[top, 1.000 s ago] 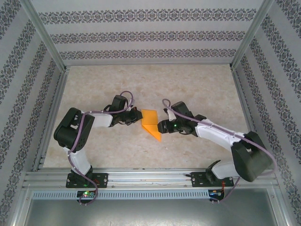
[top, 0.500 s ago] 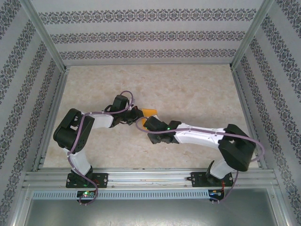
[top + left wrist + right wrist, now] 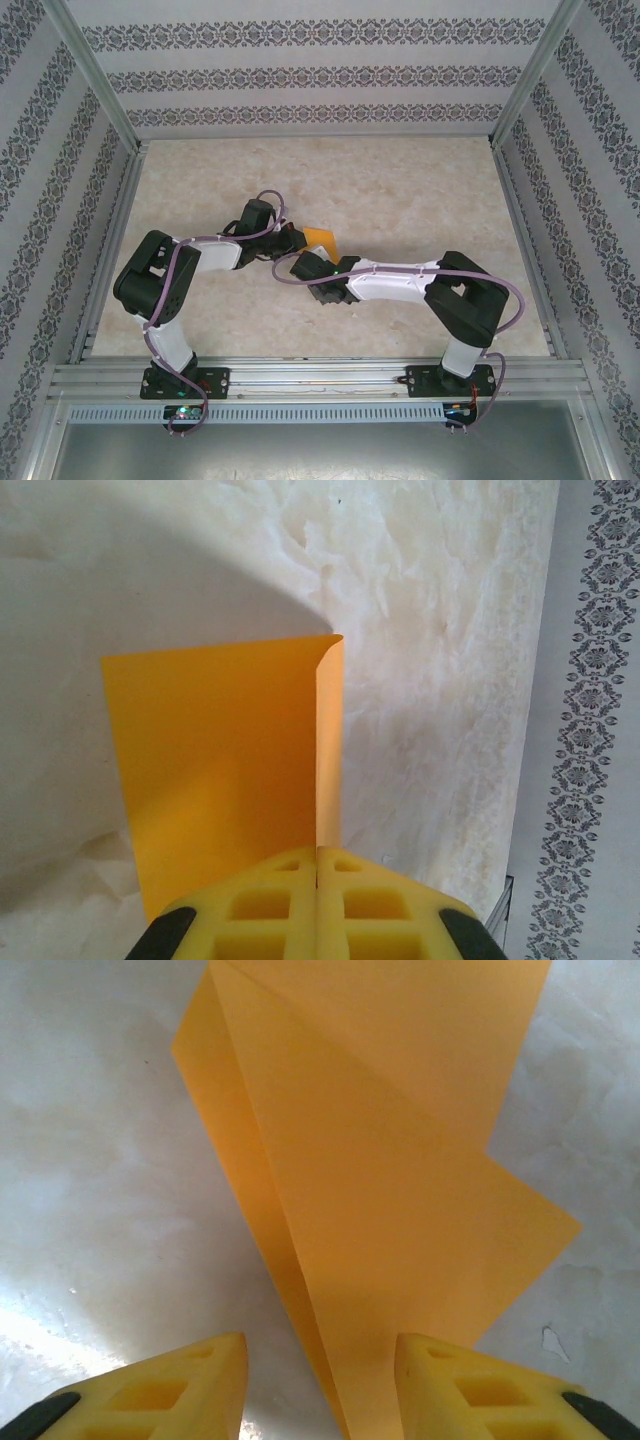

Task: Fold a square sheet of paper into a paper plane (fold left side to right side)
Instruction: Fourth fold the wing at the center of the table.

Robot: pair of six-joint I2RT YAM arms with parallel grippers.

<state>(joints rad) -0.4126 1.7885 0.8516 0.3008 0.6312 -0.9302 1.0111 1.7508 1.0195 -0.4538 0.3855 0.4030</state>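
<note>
Folded orange paper (image 3: 380, 1160) lay at middle of marble-look table (image 3: 420, 190), between both arms. Left gripper (image 3: 317, 858) pressed together, pinching paper's edge. Right gripper (image 3: 320, 1345) spread, straddling paper's pointed end. Right arm (image 3: 400, 280) blocked most of paper from overhead view; patterned walls (image 3: 300, 75) around.

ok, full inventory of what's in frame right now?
folded bright orange paper sheet: one, orange, mid-table between the two end effectors
beige marbled table top: one, beige, under everything
patterned walls: three, white with grey ornamental bands, back and both sides
aluminium frame rails: several, silver, near edge and corner posts
purple cables: two, purple, one along each arm
left arm: one, white and black, bolted near left
right arm: one, white and black, bolted near right, reaching across to the paper
left end effector: one, yellow fingers, shut on the paper's folded edge
right end effector: one, yellow fingers, apart, the paper's narrow end between them
</note>
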